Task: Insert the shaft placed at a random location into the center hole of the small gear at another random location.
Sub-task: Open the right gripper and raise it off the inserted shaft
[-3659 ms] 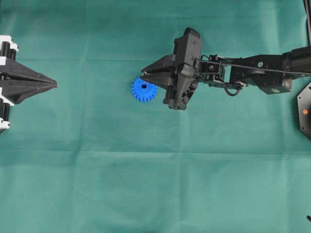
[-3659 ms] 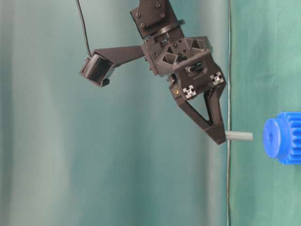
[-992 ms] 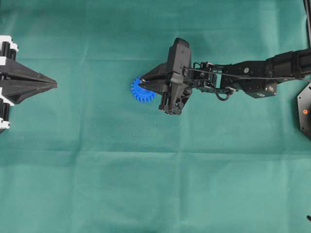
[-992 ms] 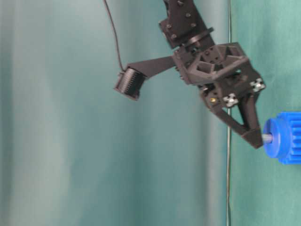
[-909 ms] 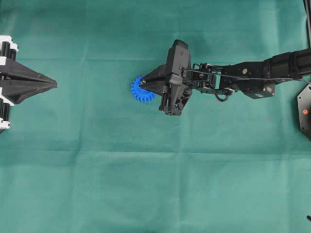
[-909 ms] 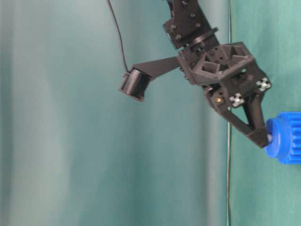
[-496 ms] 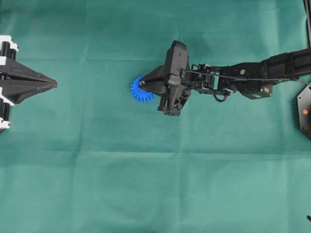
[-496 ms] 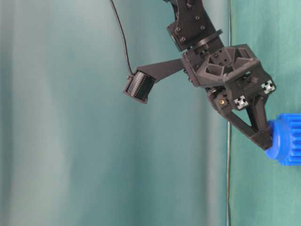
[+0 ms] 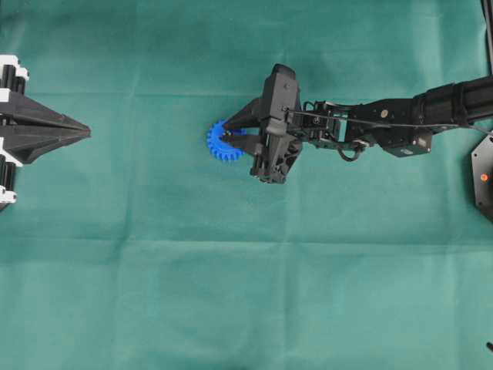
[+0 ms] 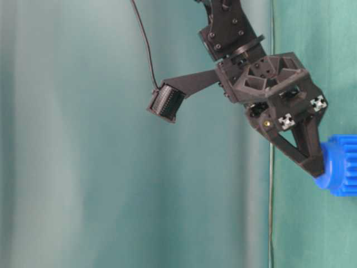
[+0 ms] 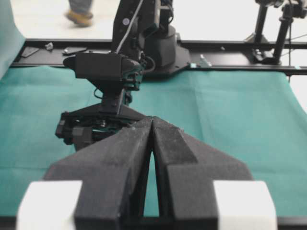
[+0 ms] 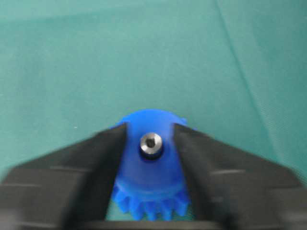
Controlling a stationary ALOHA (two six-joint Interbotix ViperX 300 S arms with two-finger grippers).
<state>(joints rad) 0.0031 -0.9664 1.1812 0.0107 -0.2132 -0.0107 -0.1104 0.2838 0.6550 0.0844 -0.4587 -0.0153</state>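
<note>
My right gripper (image 12: 150,136) has its jaws spread apart, one finger on either side of the shaft (image 12: 150,142) and holding nothing. I see the shaft seated upright in the center hole (image 12: 150,150) of the gear (image 9: 224,143), which lies on the green cloth (image 9: 231,270) near mid-table. My left gripper (image 9: 86,134) sits pinched together at the far left edge, empty.

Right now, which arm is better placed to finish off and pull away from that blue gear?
The right. Its fingers stand open either side of the shaft, already seated in the small gear. The left gripper sits shut at the cloth's far edge.
</note>
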